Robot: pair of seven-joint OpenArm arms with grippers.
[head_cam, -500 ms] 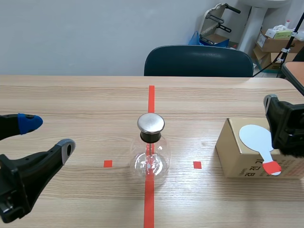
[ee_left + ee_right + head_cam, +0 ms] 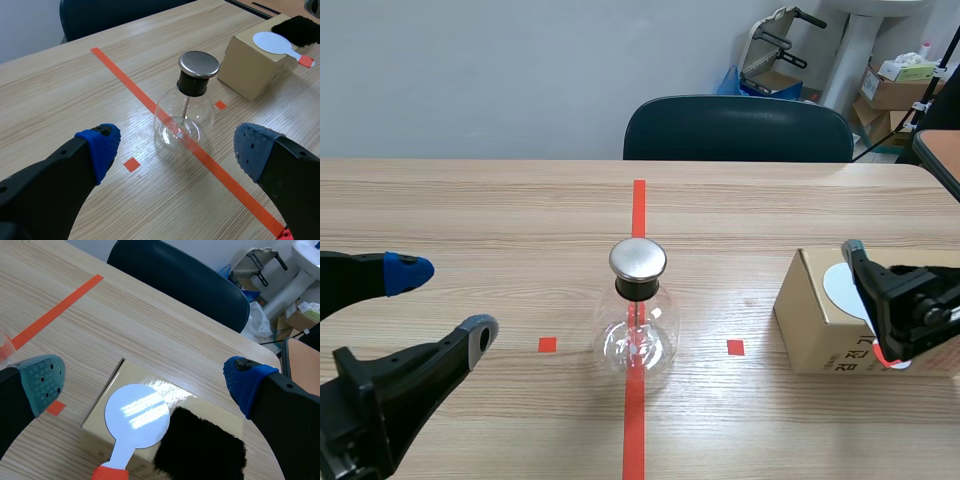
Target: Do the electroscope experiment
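So far, the experiment looks barely begun: neither gripper holds anything. The electroscope (image 2: 638, 318), a round clear glass flask with a black collar and a shiny metal cap, stands upright at the middle of the wooden table (image 2: 470, 210), on the orange-red tape line. A thin rod hangs inside from the cap. The left gripper (image 2: 177, 147) hovers near it, fingers spread wide and empty, with the flask ahead of them. The right gripper (image 2: 145, 380), also spread wide and empty, hangs over a cardboard box (image 2: 810, 325) on the robot's right. On the box a round white paddle (image 2: 136, 421) with an orange-red handle lies beside a black furry cloth (image 2: 200, 450). Probably left to do: lifting the paddle, rubbing it on the cloth, and bringing it to the cap.
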